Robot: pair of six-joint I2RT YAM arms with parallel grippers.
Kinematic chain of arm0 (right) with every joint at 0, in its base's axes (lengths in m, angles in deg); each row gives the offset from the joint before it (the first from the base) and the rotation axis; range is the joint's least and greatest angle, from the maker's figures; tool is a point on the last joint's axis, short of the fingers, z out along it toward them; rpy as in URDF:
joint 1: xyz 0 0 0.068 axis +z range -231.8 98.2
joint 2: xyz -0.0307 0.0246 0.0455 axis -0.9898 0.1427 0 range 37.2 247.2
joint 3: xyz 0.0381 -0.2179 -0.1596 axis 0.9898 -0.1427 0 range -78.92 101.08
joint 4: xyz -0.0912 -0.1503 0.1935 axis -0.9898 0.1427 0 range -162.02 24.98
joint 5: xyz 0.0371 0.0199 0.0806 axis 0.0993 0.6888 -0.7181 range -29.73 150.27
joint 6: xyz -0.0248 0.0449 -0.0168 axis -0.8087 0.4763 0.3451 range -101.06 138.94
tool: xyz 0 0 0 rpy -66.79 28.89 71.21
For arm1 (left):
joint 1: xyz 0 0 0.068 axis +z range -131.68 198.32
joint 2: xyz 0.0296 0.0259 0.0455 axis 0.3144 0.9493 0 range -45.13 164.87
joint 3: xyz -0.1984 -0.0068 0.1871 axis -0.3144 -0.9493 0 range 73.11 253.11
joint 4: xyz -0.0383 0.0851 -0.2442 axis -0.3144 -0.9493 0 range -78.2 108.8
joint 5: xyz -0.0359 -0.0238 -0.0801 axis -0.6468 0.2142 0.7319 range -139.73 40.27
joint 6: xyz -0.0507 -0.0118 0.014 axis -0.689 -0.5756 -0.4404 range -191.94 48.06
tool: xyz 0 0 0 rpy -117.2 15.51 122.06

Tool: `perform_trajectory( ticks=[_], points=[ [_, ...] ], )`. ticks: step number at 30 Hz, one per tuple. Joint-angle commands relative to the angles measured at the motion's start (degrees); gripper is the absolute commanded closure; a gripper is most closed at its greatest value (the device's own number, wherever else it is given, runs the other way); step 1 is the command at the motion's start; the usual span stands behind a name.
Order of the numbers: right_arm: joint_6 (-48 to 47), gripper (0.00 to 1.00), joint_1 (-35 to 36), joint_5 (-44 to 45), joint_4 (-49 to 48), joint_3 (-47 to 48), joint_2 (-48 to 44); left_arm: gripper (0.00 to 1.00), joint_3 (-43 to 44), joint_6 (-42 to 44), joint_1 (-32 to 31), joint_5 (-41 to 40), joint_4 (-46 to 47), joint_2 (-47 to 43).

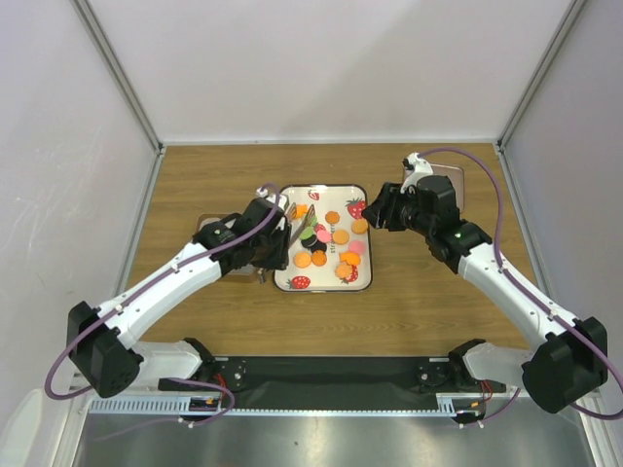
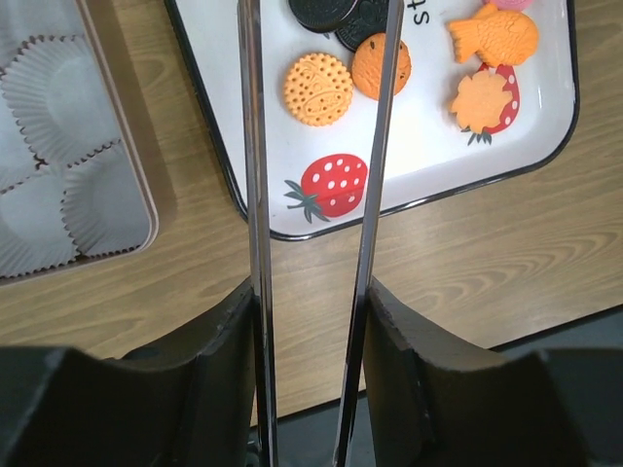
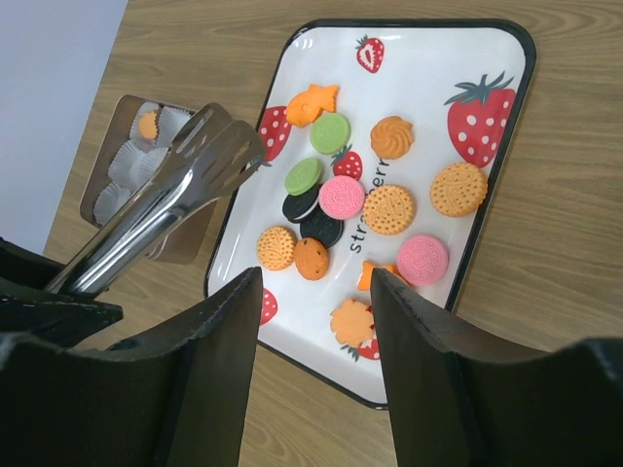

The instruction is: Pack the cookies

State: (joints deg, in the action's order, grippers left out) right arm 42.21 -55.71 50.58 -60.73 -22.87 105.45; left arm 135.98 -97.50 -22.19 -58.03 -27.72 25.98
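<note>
Holding metal tongs (image 2: 255,195) between its fingers, our left gripper (image 2: 311,297) reaches over the left rim of the tray (image 3: 428,58), where the cookies (image 3: 389,209) lie scattered. Our right gripper (image 3: 314,282), fingers wide and empty, hovers just past the tray's right edge above the desk (image 1: 438,292); a liner box (image 3: 127,102) sits just left of the tray.

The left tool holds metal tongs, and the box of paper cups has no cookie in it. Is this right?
Not fully. The left tool does hold the metal tongs, but the box of paper cups has one orange cookie in it, as the right wrist view shows.
</note>
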Motion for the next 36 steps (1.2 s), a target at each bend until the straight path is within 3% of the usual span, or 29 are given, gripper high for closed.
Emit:
perform_trajectory(
  ticks=[1,12,36],
  points=[
    [-0.85,0.46,0.11,0.47,-1.53,0.73,0.39,0.53,-1.17,-1.42,-0.27,1.53,4.51,1.31],
    [-1.03,0.46,0.11,0.82,-1.18,0.73,-0.13,0.50,-1.70,-0.81,2.19,3.98,8.20,8.86],
    [-1.03,0.46,0.11,0.64,-1.09,0.64,0.13,0.48,-6.80,-1.60,5.79,9.70,12.33,9.40]
  ],
)
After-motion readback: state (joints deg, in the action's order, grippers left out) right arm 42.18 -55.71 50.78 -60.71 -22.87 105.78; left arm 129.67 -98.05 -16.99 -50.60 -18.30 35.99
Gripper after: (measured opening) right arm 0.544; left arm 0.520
